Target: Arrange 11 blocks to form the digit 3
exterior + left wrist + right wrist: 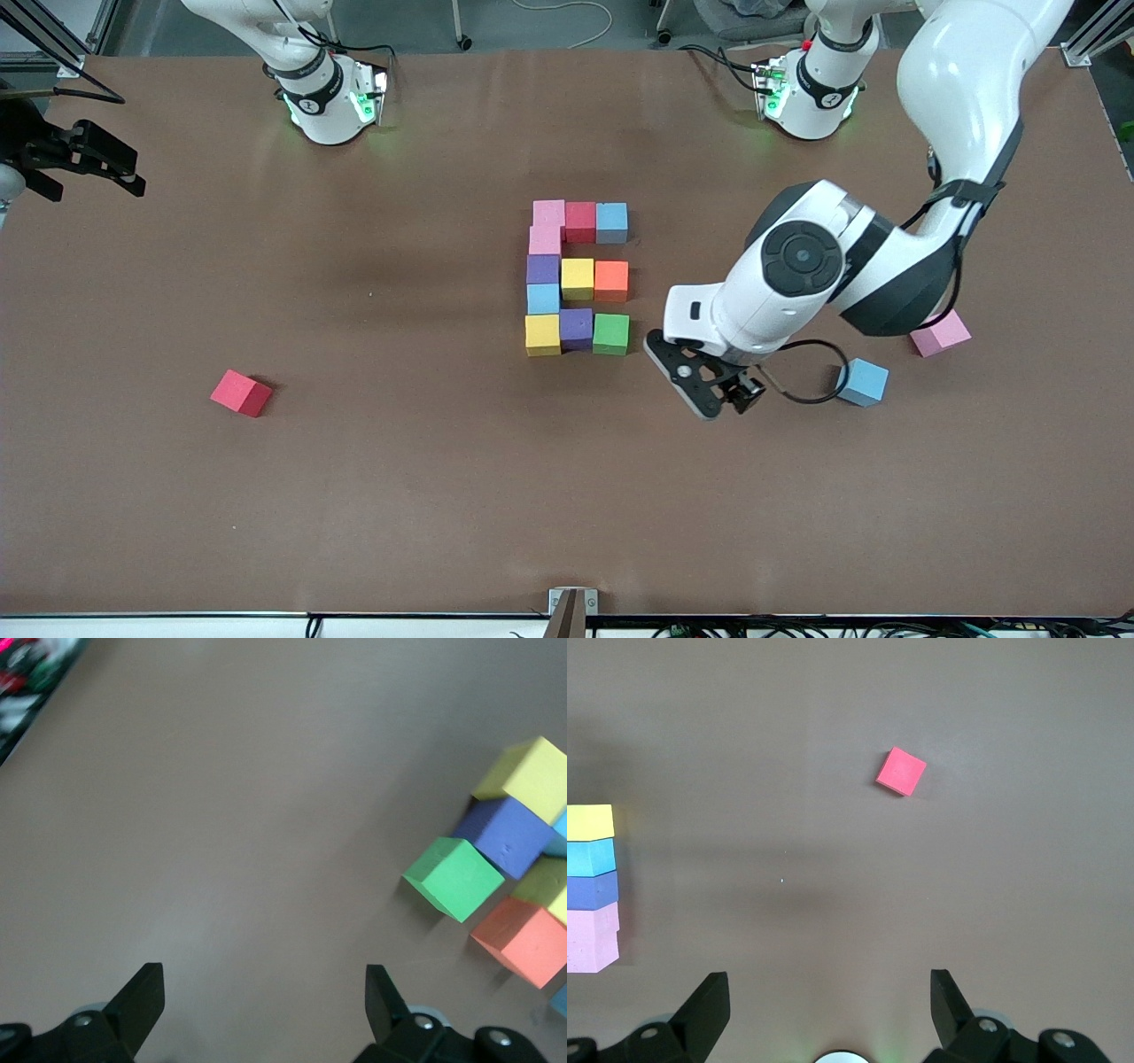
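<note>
From my screen the right end effector (106, 168) waits released, cut off at the worktop (399, 496) edge, a loose red block (241, 392) nearer me, then digit 3 (578, 277) mid-worktop, then the released left end effector (709, 390) with its arm partly hiding a pink block (944, 335).

The table (354, 496) is showing a plain matte brown. The figure of blocks (578, 277) is showing many colours: pink (548, 213), red (580, 221) and light blue (611, 221) along the bar farthest from the front camera; a second pink (544, 240), purple (542, 268) and light blue (543, 298) down one side; yellow (577, 277) and orange (611, 280) in the middle; yellow (542, 334), purple (576, 327) and green (610, 333) along the nearest bar. Three loose cubes are lying apart: a red one (241, 392), a light blue one (863, 382) and a pink one (941, 334). The arms are showing white shells with black joints, and green lights are glowing at their bases.
</note>
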Motion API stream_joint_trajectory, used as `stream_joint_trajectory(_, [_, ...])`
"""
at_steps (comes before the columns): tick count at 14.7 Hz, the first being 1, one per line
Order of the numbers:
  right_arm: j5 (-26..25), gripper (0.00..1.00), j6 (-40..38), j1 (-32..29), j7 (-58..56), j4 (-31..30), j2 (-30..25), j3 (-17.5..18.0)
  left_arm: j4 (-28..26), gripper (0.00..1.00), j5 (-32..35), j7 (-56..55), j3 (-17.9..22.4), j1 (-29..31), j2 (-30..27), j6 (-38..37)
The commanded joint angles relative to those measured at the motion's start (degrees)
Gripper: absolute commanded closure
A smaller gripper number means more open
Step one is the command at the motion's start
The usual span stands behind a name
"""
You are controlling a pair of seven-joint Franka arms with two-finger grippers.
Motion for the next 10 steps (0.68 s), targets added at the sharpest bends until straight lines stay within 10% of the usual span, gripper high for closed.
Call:
stream_joint_trajectory(1, [-0.1, 0.00, 0.3, -0.9, -0.9, -0.6, -0.4, 0.8, -0.5, 0.00, -1.0, -10.3, 0.1, 1.3, -6.1, -5.5])
stream_joint_trajectory(8, [-0.1, 0.00, 0.1, -0.9, -0.9, -0.6, -0.4, 0.9, -1.1, 0.00, -0.8, -34.4, 0.5, 4.1, -16.5, -15.5])
stream_joint_trajectory(10, [-0.1, 0.00, 0.0, -0.9, -0.9, -0.6, -0.4, 0.9, -1.4, 0.00, -0.9, -33.9, 8.8, -0.7, -18.9, -17.0])
